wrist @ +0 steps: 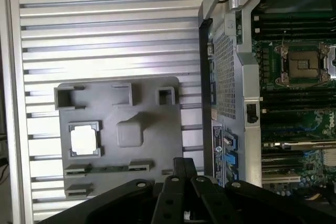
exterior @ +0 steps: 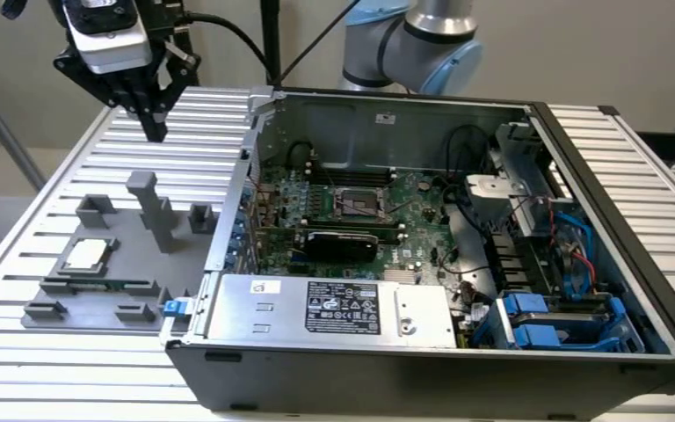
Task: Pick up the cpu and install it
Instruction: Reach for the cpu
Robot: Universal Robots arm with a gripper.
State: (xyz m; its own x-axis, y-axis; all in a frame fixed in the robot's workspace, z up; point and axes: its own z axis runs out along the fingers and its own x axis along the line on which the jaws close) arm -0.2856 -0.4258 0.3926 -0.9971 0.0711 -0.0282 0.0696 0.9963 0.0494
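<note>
Gripper [exterior: 152,123], pressed together and holding nothing, hangs well above your grey fixture [exterior: 138,264]; cpu [exterior: 85,255] lies in its pocket far below and aside of its tips; descend without spreading them and you risk jabbing the chip or clipping the tall post [exterior: 144,207].

A ribbed silver aluminium slatted table [exterior: 103,360] carries a flat grey plastic fixture plate with raised blocks [exterior: 138,268] and, just beside it towards the exterior view's right, an open dark metal computer case [exterior: 431,382].
</note>
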